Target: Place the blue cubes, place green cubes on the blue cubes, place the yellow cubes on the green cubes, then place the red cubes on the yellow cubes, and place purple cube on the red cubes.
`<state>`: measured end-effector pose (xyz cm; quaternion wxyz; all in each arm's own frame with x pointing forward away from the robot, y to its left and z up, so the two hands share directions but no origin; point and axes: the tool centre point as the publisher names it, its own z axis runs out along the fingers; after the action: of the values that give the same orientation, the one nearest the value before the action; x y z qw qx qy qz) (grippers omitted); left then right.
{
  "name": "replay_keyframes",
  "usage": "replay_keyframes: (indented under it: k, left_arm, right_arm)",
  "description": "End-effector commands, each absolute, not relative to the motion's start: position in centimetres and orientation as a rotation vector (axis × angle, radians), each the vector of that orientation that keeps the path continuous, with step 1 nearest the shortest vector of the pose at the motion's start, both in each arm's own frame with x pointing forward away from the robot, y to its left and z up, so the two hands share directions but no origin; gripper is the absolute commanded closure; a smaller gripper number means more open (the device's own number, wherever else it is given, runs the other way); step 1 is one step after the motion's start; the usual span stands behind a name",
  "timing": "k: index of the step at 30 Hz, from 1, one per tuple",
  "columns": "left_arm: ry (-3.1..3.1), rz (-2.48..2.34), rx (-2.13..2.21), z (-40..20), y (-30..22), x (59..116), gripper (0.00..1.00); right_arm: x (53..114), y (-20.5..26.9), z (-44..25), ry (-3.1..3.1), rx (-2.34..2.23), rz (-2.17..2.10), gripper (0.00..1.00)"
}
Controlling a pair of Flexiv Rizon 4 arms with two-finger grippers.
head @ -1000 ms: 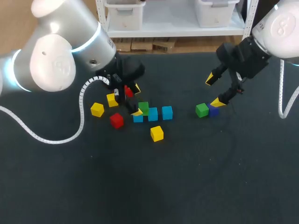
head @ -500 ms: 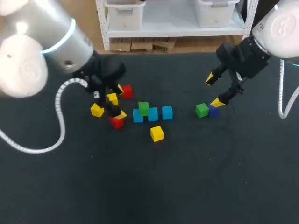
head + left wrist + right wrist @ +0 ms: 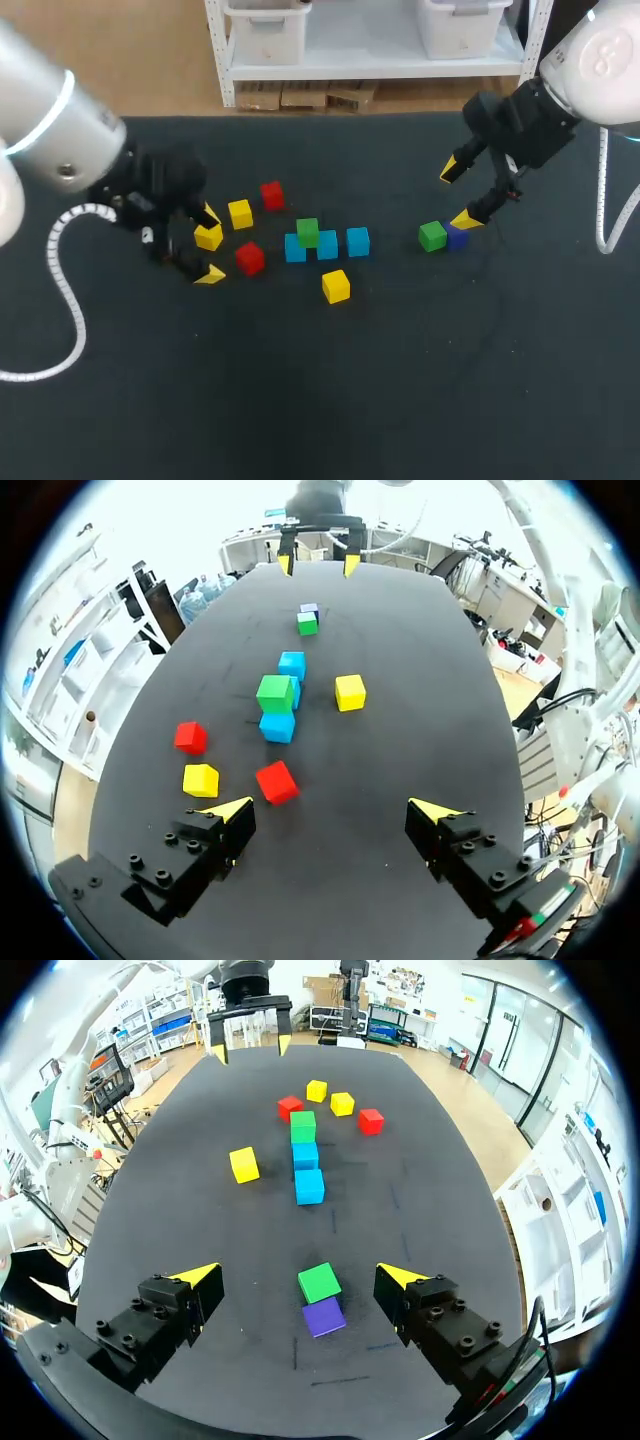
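Left wrist view: red cube (image 3: pixel 277 781) ahead of left gripper (image 3: pixel 330 808)

Our left arm (image 3: pixel 50 130) comes in low over the table's (image 3: pixel 400 380) left side, the left gripper (image 3: pixel 209 244) angled down, fingers spread wide. Our right arm (image 3: pixel 600 60) hangs above the table's far right, the right gripper (image 3: pixel 458 194) likewise spread, holding nothing.
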<state>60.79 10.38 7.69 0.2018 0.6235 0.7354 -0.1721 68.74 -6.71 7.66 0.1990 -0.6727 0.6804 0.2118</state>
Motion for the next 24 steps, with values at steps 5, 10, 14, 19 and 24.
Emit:
replay_keyframes:
  k: [5, 10, 14, 19, 24]
  left_arm:
    - [2.017, -0.513, 1.714, 7.6, 10.7, 60.5, 0.00]
    - [2.017, -0.513, 1.714, 7.6, 10.7, 60.5, 0.00]
    - [2.017, -0.513, 1.714, 7.6, 10.7, 60.5, 0.00]
    - [2.017, -0.513, 1.714, 7.6, 10.7, 60.5, 0.00]
    - [2.017, -0.513, 1.714, 7.6, 10.7, 60.5, 0.00]
  right_arm:
    - [69.0, -7.1, 7.2, 1.870, -1.894, 0.548, 0.00]
    - [69.9, -6.7, 5.6, 1.761, -2.035, 0.419, 0.00]
    - [70.3, -6.0, 4.5, 1.695, -2.109, 0.432, 0.00]
    - [70.2, -5.4, 3.2, 1.687, -2.117, 0.496, 0.00]
    - [70.5, -4.5, 2.1, 1.657, -2.125, 0.542, 0.00]
